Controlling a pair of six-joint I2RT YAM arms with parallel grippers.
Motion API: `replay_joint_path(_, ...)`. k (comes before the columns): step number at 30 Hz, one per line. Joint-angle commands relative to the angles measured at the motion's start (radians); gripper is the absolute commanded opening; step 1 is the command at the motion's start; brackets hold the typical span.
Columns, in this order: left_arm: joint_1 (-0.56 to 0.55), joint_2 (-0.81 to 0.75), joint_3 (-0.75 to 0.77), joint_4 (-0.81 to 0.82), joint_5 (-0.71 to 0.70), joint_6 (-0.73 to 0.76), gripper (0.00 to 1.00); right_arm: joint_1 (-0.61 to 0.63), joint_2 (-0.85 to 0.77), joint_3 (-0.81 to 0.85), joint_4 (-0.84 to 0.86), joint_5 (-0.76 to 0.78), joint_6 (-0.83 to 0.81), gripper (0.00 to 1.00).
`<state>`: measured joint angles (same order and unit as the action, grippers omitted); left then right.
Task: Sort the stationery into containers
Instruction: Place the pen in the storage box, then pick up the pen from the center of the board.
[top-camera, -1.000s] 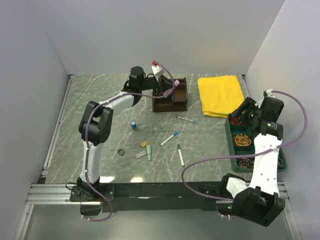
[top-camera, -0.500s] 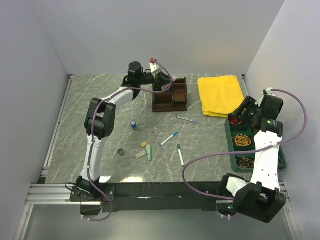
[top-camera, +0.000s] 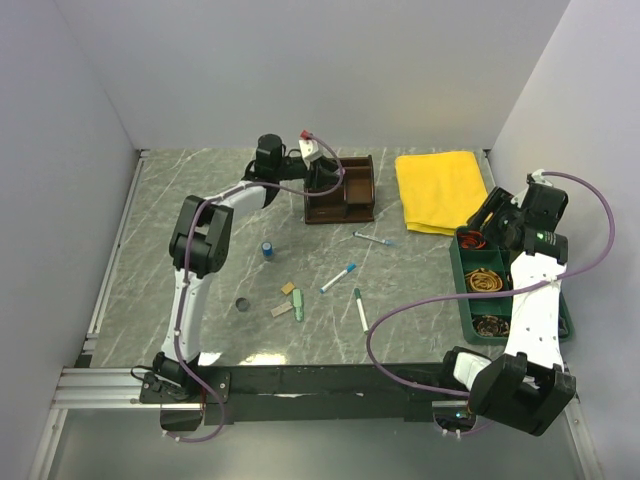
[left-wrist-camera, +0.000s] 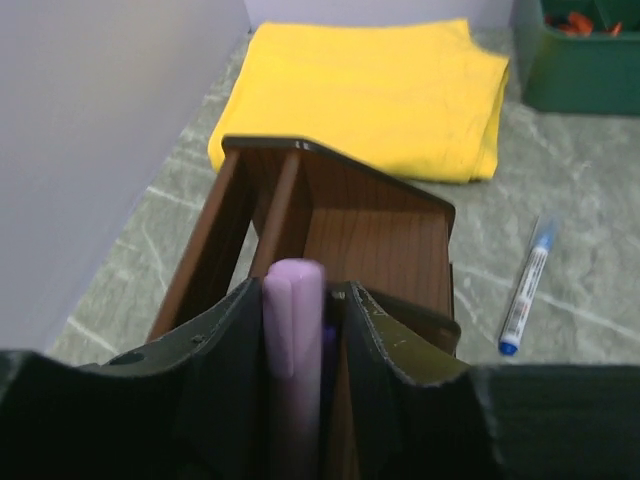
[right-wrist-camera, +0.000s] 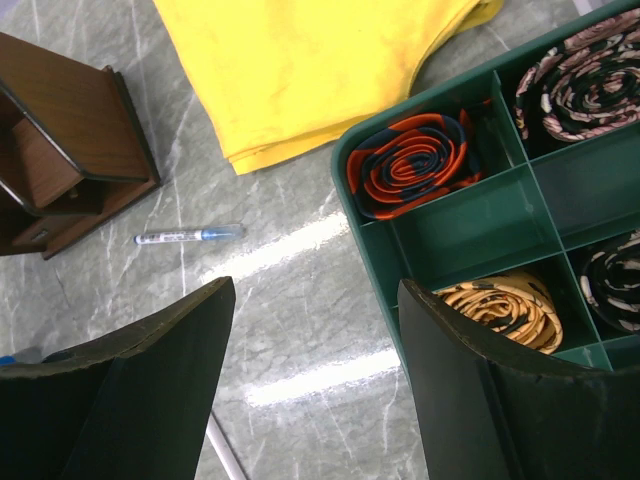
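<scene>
- Two fingers of the left hand (left-wrist-camera: 296, 300) are opening around a pale purple, round-ended marker (left-wrist-camera: 293, 340). It stands upright between them, just over the rear compartments of the dark brown wooden desk organiser (left-wrist-camera: 375, 245).
- Over the last second this wrist has edged a little toward the organiser's rear-left, and the marker is now being let go. We judge the drop is under way, not done.
- The right hand (right-wrist-camera: 315, 290) is spread wide and holds nothing. It has crept slightly toward the far end of the dark green divided plastic tray (right-wrist-camera: 455, 215) and hangs over the bench just beside the tray's orange-and-navy coiled band (right-wrist-camera: 410, 165).
- Out on the grey marbled bench (top-camera: 200, 220), three slim white pens (top-camera: 338, 277), a tiny blue-capped bottle (top-camera: 268, 249) and small tan and green erasers (top-camera: 298, 310) lie where they were, so we reckon most of the sorting remains.
- The folded yellow cloth (top-camera: 438, 190) lies between the two containers.
</scene>
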<state>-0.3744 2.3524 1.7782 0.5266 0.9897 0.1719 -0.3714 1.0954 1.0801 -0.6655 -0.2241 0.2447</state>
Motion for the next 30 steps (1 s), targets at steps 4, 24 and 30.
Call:
replay_joint_path(4,0.003,-0.267,-0.129,-0.031,-0.066,0.153,0.49,-0.006,-0.015,0.012,0.05,-0.04,0.011,0.74)
replay_joint_path(24,-0.408,-0.534,-0.31,-0.977,-0.621,-0.008,0.6,-0.003,-0.169,-0.086,-0.017,0.035,-0.013,0.73)
replay_joint_path(30,-0.445,-0.372,-0.159,-1.073,-0.709,-0.065,0.53,-0.003,-0.207,-0.101,-0.022,0.025,-0.008,0.73)
